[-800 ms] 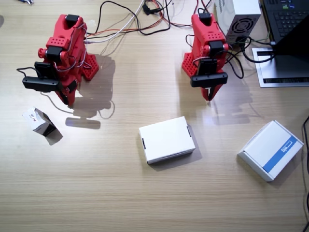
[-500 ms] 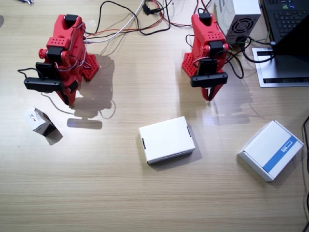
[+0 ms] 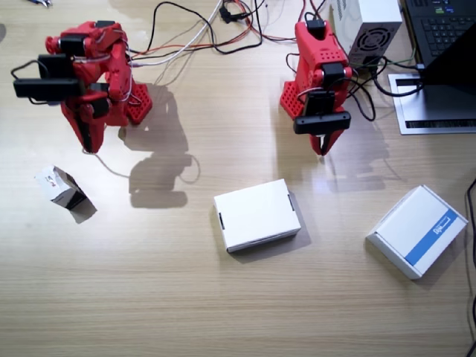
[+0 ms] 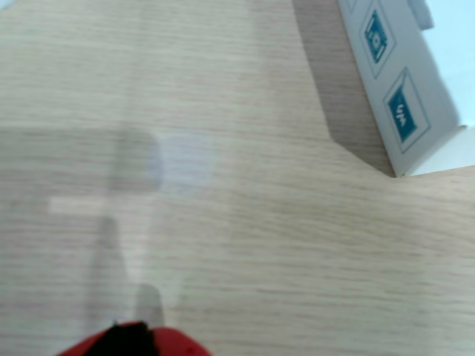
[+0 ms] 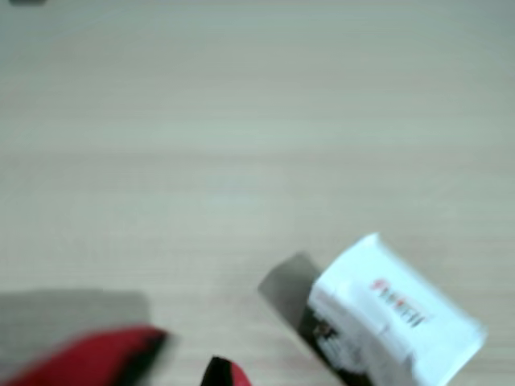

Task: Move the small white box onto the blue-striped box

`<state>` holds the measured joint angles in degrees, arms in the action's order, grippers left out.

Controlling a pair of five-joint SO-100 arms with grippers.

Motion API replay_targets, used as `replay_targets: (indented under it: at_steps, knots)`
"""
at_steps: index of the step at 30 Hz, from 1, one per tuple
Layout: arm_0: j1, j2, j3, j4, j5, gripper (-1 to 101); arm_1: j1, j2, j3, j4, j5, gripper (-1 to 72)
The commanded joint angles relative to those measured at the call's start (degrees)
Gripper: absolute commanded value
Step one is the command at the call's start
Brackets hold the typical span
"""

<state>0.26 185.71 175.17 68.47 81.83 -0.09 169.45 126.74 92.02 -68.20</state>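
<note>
The flat white carton with a blue stripe (image 3: pixel 419 230) lies nearest, well apart from the tiny white carton with grey sides (image 3: pixel 59 186). My right gripper (image 3: pixel 89 143) hangs above that carton, slightly parted, empty. My left gripper (image 3: pixel 323 145) rests pressed together.

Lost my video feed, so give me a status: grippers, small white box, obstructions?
Right gripper empty, above and short of the small white box. Left gripper idle, shut. Blue-striped box bare. Plain white box lies between the two.

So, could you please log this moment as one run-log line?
right gripper: above small white box, empty | left gripper: idle | blue-striped box: bare
</note>
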Motion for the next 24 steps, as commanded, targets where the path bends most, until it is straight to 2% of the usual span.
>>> replay_targets:
  at_steps: [1, 3, 5, 9, 11, 12, 13, 14, 15, 17, 19, 21, 24]
  knots:
    - [0.3, 1.7, -1.1, 1.0, 0.8, 0, -1.6, -7.6, -9.4, 1.1, 4.5, 30.6]
    - [0.8, 1.7, -1.1, 0.8, 0.3, 0, 0.8, -14.3, -13.1, 1.8, 7.5, 36.3]
    - [0.8, 1.7, -1.1, 0.7, 0.7, 0, 5.9, -19.9, -14.5, 2.5, 7.8, 39.3]
    - [2.7, 1.7, -1.1, -0.1, -1.8, 0, 17.8, -30.5, -12.7, -1.5, 2.4, 41.4]
    - [3.5, 1.7, -1.1, -0.8, -4.7, 0, 23.4, -33.1, -11.3, -7.9, -6.9, 43.8]
    - [3.6, 1.7, -1.1, -0.8, -5.7, 0, 25.5, -35.3, -11.5, -10.5, -13.5, 44.4]
    - [3.6, 1.7, -1.1, -1.1, -6.9, 0, 27.7, -38.0, -13.2, -9.0, -25.3, 45.7]
    - [3.6, 1.7, -1.1, -1.4, -8.1, 0, 29.4, -39.3, -13.4, -11.0, -34.5, 46.8]
    - [3.9, 1.7, -1.1, -1.7, -9.5, 0, 30.5, -41.3, -14.3, -12.7, -41.5, 47.0]
    - [4.0, 1.7, -1.1, -1.7, -11.7, 0, 31.8, -48.4, -22.3, -8.8, -52.5, 44.9]
    - [3.7, 1.7, -1.1, -2.1, -13.6, 0, 32.5, -55.7, -32.0, -4.3, -59.4, 44.3]
    - [3.6, 1.7, -1.1, -2.5, -15.2, 0, 32.0, -65.0, -43.0, -0.5, -62.8, 44.4]
    - [3.5, 1.7, -1.1, -3.6, -16.6, 0, 31.1, -73.5, -48.1, -1.2, -66.3, 45.9]
